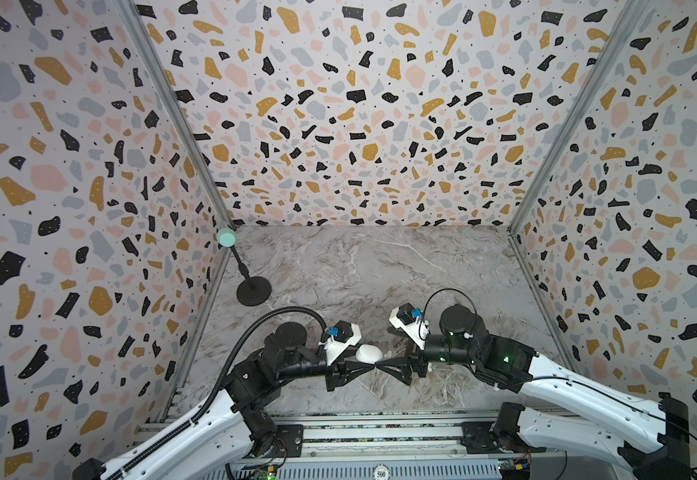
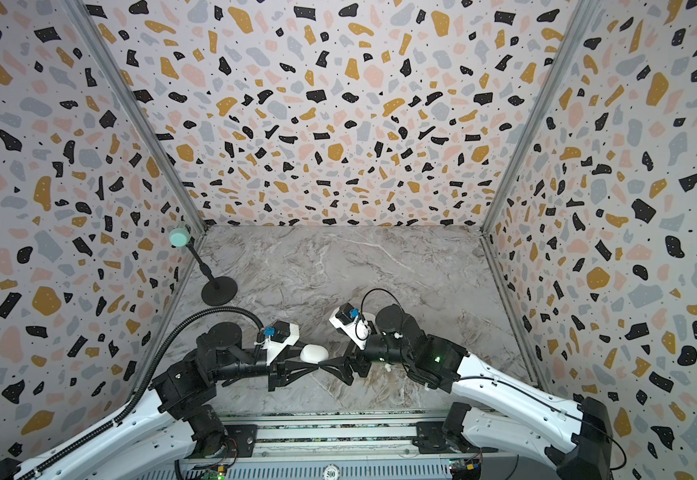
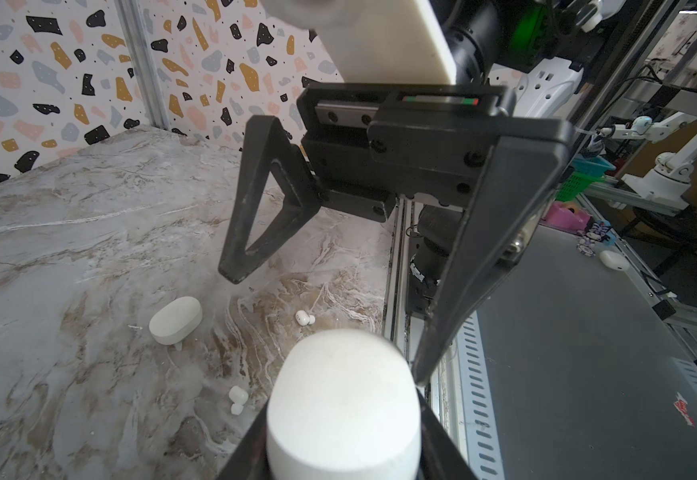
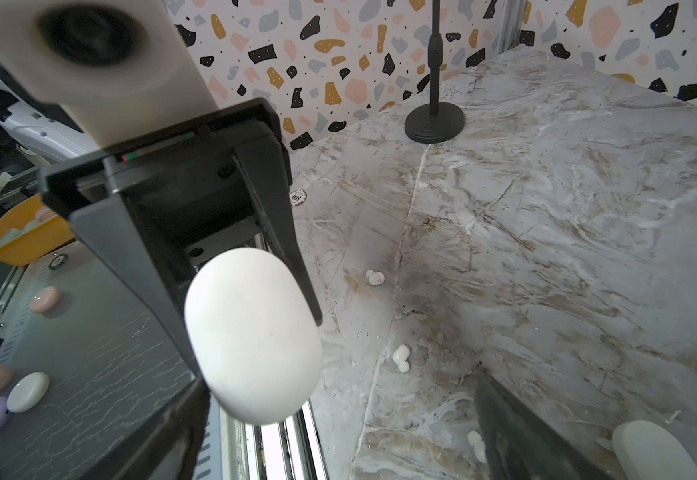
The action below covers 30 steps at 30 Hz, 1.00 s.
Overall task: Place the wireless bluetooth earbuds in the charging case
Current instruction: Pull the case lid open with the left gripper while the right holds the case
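A white oval charging case (image 3: 342,386) hangs in the air with my left gripper (image 3: 342,440) shut on it. In both top views the case (image 1: 368,353) (image 2: 313,353) shows just behind the meeting fingertips near the front edge. My right gripper (image 3: 326,324) faces it, open, one finger ending close beside the case. From the right wrist, the case (image 4: 253,336) fills the near left and my right gripper (image 4: 338,449) is empty. Tiny white earbuds lie on the marble: one earbud (image 3: 305,318), another (image 3: 237,399), and three (image 4: 375,277) (image 4: 401,357) (image 4: 476,446). A second white case (image 3: 175,320) rests shut on the table.
A black microphone stand (image 1: 254,291) stands at the left back of the marble table (image 1: 380,270). Patterned walls close three sides. A metal rail (image 1: 338,432) runs along the front edge, with a poker chip (image 1: 381,473) on it.
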### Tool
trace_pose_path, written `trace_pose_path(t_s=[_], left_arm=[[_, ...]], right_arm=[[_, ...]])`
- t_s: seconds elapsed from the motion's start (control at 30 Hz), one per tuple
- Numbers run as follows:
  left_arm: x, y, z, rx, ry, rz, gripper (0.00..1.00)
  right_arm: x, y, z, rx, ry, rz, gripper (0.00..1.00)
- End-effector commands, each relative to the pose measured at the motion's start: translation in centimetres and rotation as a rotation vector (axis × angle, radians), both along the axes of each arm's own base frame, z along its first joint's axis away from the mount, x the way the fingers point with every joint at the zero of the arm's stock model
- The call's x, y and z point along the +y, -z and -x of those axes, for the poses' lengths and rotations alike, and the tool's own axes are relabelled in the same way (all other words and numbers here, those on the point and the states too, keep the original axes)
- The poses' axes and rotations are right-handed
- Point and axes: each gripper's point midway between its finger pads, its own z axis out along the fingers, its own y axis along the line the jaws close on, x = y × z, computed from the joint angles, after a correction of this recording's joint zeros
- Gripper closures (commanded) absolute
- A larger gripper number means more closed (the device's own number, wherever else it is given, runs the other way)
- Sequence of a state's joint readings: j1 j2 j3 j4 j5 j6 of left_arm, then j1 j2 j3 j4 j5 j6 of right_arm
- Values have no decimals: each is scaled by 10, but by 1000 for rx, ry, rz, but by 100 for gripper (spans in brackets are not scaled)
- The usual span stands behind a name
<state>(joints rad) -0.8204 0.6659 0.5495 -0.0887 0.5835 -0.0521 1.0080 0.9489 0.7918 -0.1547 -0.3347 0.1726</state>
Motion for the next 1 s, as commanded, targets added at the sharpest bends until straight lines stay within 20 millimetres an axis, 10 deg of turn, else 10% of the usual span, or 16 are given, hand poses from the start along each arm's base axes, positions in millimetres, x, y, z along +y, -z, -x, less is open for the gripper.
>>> trace_pose_path(t_s=[0.0,0.97], left_arm=[[-2,-11,4,-41,26,40,100],[-5,-6,5,-25,48,30,100]], right_arm=[[0,-5,-6,-33,30,-12,0],[-16,-22,-32,-75,192,-57,0]])
